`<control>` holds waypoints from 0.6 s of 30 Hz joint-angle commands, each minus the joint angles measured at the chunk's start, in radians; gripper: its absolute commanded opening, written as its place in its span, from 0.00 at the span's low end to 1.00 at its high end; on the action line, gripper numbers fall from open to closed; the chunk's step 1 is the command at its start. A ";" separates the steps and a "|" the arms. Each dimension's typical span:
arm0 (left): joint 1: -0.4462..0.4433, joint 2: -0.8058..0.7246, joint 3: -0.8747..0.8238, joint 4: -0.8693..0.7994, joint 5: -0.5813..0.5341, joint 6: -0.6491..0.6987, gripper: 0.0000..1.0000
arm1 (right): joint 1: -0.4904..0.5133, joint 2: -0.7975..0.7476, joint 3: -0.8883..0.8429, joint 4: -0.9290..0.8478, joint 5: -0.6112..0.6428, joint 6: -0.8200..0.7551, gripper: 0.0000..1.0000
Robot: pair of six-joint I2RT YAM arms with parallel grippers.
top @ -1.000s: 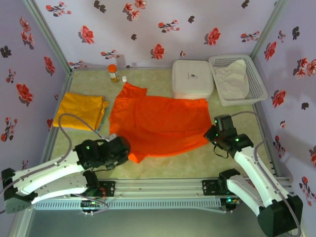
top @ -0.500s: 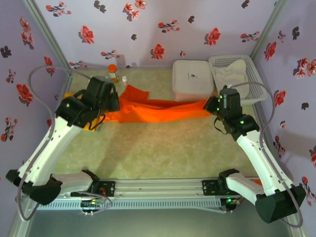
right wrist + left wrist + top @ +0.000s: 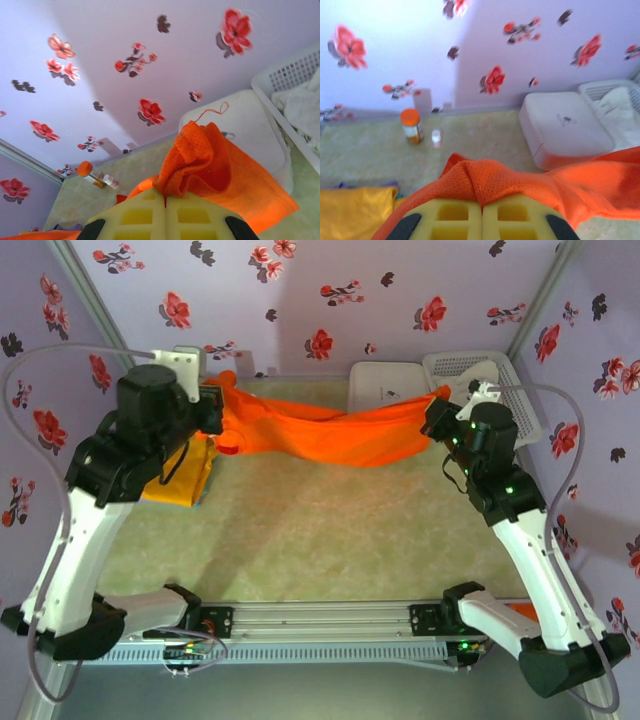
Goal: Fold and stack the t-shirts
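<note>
1. Left gripper (image 3: 481, 207): yellow padded jaws pressed together, pinching a bunched edge of the orange-red t-shirt (image 3: 330, 435). It is raised above the far left of the table (image 3: 320, 550), near the back wall.

2. Right gripper (image 3: 165, 197): jaws likewise closed, clamping a gathered fold of the same shirt, with a loose thread curling off the top of the bunch. It is raised at the far right, just in front of the basket (image 3: 295, 70).

3. Orange-red t-shirt: mesh-textured and held at both ends, slung between the two grippers as a sagging band across the far part of the table. The middle droops lowest. It hangs in front of the white box (image 3: 385, 380). Whether the lower edge touches the table cannot be told.

4. Mustard t-shirt (image 3: 355, 210): lies folded flat on the table at far left, below the left arm and apart from the orange-red one.

5. White box: closed lid, against the back wall, right of centre, beside the basket.

6. Basket: white lattice, in the far right corner, holding a crumpled white cloth (image 3: 300, 107).

7. Orange-capped bottle (image 3: 411, 126): upright by the back wall, with a small white-capped vial (image 3: 436, 137) just beside it.

8. Table: pale green mottled surface.
</note>
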 commanded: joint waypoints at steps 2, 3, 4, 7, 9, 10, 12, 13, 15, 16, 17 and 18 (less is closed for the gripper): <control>0.005 -0.134 -0.010 0.127 0.134 0.102 0.00 | 0.033 -0.099 0.025 0.118 -0.073 -0.113 0.00; 0.005 -0.148 0.003 0.123 0.150 0.100 0.00 | 0.046 -0.122 0.010 0.145 -0.072 -0.127 0.00; 0.005 -0.158 0.023 0.117 0.181 0.103 0.00 | 0.063 -0.151 -0.007 0.168 -0.061 -0.143 0.00; 0.005 -0.180 0.090 0.095 0.276 0.120 0.00 | 0.091 -0.213 -0.015 0.180 -0.064 -0.175 0.00; 0.005 -0.191 0.133 0.082 0.319 0.135 0.00 | 0.094 -0.241 0.000 0.164 -0.077 -0.174 0.00; 0.005 -0.200 0.150 0.080 0.331 0.143 0.00 | 0.094 -0.258 0.003 0.159 -0.088 -0.169 0.00; 0.004 -0.221 0.171 0.083 0.352 0.149 0.00 | 0.094 -0.288 0.012 0.141 -0.104 -0.162 0.00; 0.005 -0.232 0.182 0.087 0.359 0.145 0.00 | 0.095 -0.303 0.022 0.120 -0.110 -0.156 0.00; 0.005 -0.245 0.211 0.078 0.370 0.120 0.00 | 0.094 -0.332 0.044 0.075 -0.120 -0.137 0.00; 0.005 -0.248 0.230 0.070 0.381 0.091 0.00 | 0.094 -0.347 0.051 0.055 -0.121 -0.123 0.00; 0.005 -0.249 0.246 0.064 0.382 0.054 0.00 | 0.094 -0.364 0.052 0.038 -0.118 -0.106 0.00; 0.005 -0.251 0.257 0.059 0.386 0.020 0.00 | 0.094 -0.377 0.054 0.023 -0.113 -0.091 0.00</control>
